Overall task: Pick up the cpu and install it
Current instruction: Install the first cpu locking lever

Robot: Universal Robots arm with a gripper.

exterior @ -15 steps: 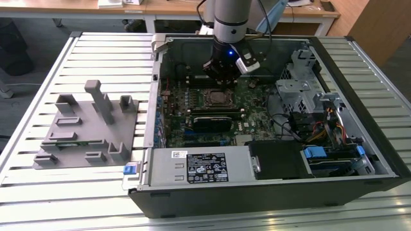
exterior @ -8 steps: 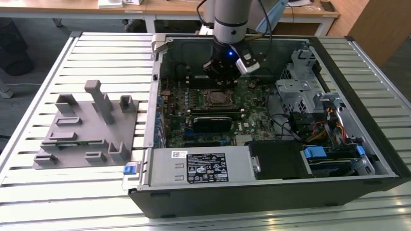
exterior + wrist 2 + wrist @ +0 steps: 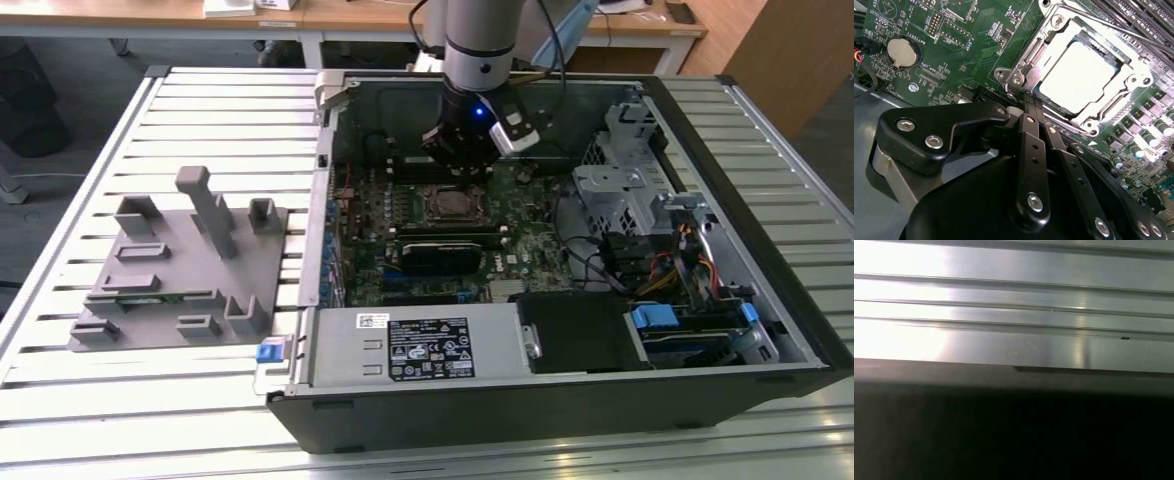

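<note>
The cpu (image 3: pixel 1078 75) sits flat in the motherboard socket (image 3: pixel 1134 82), frame not clamped over it. Risk, as I judge it: a slight skew or a nudge from the arm bends socket pins. Gripper (image 3: pixel 461 160) hangs just above the socket's far edge; fingers shut, apparently nothing held.

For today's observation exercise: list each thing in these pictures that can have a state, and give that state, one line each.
cpu: seated flat in its socket frame, shiny top up.
socket frame: lying around the cpu on the motherboard.
gripper: above the motherboard beside the socket, holding nothing visible; fingers shut.
computer case: lying on its side, side panel off, insides exposed.
grey fixture: on the slatted table, at the exterior view's left of the case.
</note>
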